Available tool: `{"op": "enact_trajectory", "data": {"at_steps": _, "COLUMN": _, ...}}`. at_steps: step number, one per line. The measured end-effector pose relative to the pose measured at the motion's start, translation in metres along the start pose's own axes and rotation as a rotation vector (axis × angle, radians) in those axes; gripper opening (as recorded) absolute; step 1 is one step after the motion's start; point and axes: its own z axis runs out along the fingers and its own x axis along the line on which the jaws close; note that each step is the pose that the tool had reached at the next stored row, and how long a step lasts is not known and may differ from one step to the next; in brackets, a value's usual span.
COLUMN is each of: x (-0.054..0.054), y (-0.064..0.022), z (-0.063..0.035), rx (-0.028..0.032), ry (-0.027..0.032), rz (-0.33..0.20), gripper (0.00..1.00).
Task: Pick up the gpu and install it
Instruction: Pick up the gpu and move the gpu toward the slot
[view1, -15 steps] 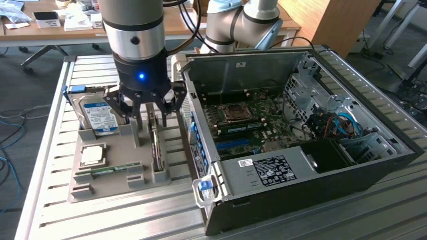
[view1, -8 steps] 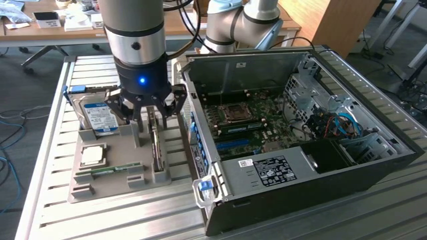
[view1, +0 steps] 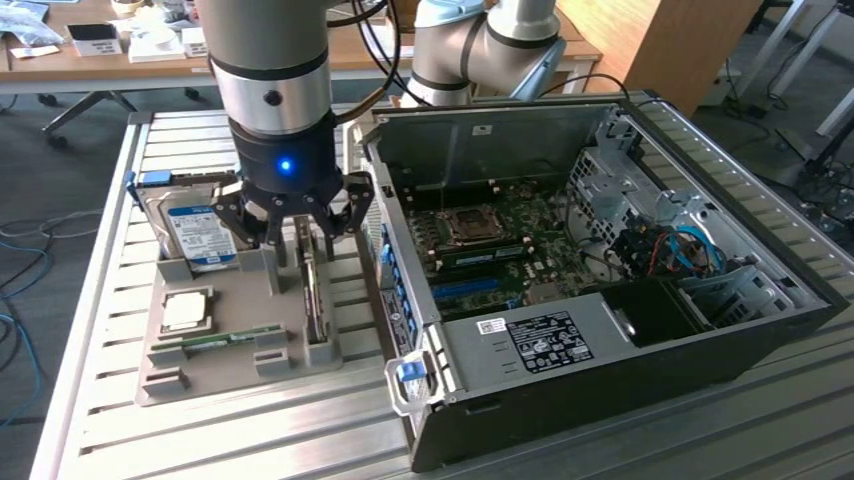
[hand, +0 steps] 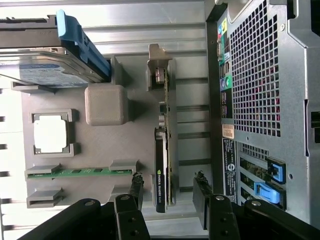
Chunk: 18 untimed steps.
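The gpu (view1: 315, 292) is a thin dark card standing on its edge in a slot of the grey holder tray (view1: 214, 375), just beside the open computer case (view1: 574, 250). My gripper (view1: 299, 232) hangs directly over it, open. In the wrist view the gpu (hand: 162, 170) runs edge-on between my two black fingers (hand: 136, 186), with a gap on each side, so nothing is gripped. My gripper (hand: 167, 192) sits over the card's end farthest from the camera.
The grey tray also holds a blue-labelled hard drive (view1: 194, 232), a processor chip (view1: 187, 310) and a green memory stick (view1: 220, 340). The case's rear panel (hand: 265, 100) stands close beside the card. A slatted metal table (view1: 107, 440) carries everything.
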Motion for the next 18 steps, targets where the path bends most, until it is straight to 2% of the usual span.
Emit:
{"op": "enact_trajectory", "data": {"at_steps": 7, "x": 0.0000, "y": 0.0000, "z": 0.0002, "rx": -0.0001, "ry": -0.0001, "rz": 0.000, "gripper": 0.53}}
{"op": "enact_trajectory", "data": {"at_steps": 18, "x": 0.0002, "y": -0.0003, "z": 0.0078, "rx": -0.0001, "ry": -0.0001, "rz": 0.000, "gripper": 0.53}}
